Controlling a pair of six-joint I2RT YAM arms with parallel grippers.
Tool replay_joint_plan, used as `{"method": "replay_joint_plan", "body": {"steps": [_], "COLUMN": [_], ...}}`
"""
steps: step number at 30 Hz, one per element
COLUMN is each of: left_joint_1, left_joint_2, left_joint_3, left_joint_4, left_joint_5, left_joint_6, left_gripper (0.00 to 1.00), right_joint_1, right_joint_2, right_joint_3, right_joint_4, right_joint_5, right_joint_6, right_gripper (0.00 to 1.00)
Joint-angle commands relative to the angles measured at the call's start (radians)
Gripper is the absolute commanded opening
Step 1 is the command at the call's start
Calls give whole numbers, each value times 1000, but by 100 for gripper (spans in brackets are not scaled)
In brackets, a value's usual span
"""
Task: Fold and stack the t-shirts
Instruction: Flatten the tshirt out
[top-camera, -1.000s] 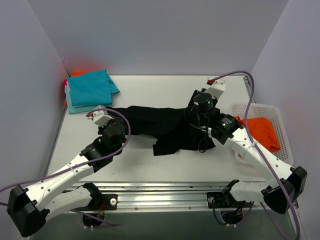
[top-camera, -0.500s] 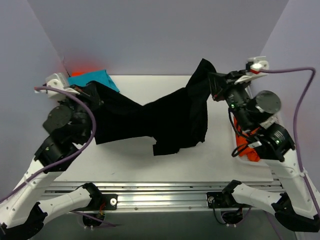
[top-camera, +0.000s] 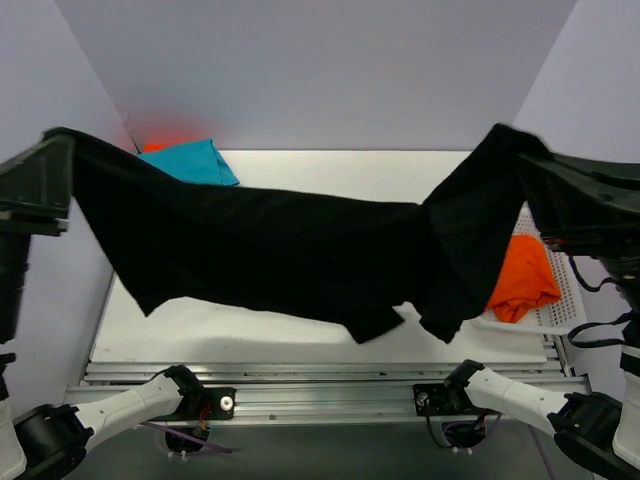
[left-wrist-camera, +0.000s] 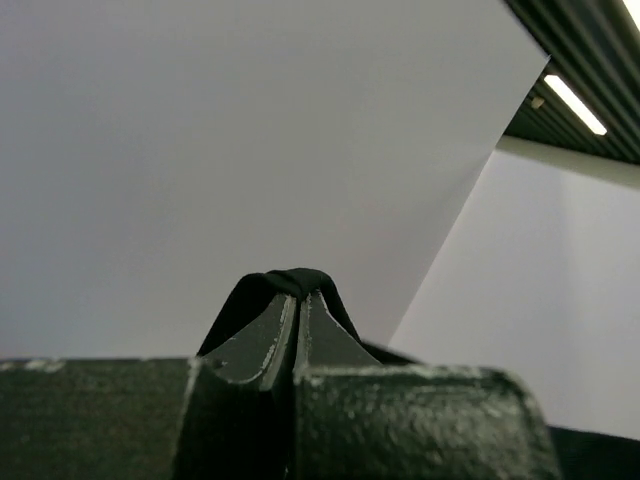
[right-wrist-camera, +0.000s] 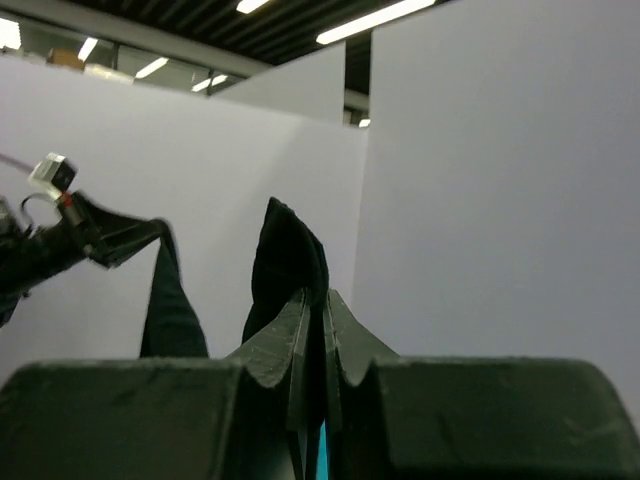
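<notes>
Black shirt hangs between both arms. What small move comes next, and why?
Probably lower the left gripper and right gripper together, laying the black t-shirt flat on the table: each is shut on one end, and the cloth hangs spread out, sagging in the middle.

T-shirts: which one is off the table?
The black t-shirt, held up by left gripper and right gripper; teal t-shirt lies on the table, orange t-shirt in the basket.

The light is soft and even. High above the dark grey fingers (right-wrist-camera: 280, 345), which look a bit blurry, long white ceiling lamps (right-wrist-camera: 380, 18) shine.
</notes>
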Motion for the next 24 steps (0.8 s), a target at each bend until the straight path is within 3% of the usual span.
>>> {"method": "replay_joint_plan", "body": {"steps": [1,4,10,12,13,16,19,21,22,23,24], "left_joint_1": [18,18,21,48,123,344,441,518,538,576,593], "left_joint_2": [56,76,101,127,139,223,401,644,735,930,1028], "left_joint_3": [135,118,-216,-348,-388,-547,-678,-652,-559,-489,-401], "left_joint_4": [-64,-30,180,240,246,263,399,437,437,403,351], "left_joint_5": [57,-42,-262,-297,-276,-69,16,66,85,106,129], "left_joint_6": [72,107,149,121,42,-179,-293,-342,-351,-357,-389], "left_gripper": [2,2,2,2,2,2,2,2,2,2,2], "right_joint_1": [0,3,-13,-55,-88,-218,-313,-359,-372,-381,-395], "right_joint_2": [97,209,373,411,430,538,723,862,1028,1119,1201], "right_joint_3": [162,283,40,-81,-124,-316,-434,-425,-322,-231,-133], "right_joint_4": [-14,-79,22,83,132,282,438,490,463,405,281], "right_joint_5": [116,345,650,646,599,482,388,328,333,359,415], "right_joint_6": [-16,-66,-205,-199,-181,-83,15,48,74,91,101], "right_gripper": [0,0,0,0,0,0,0,0,19,42,57]}}
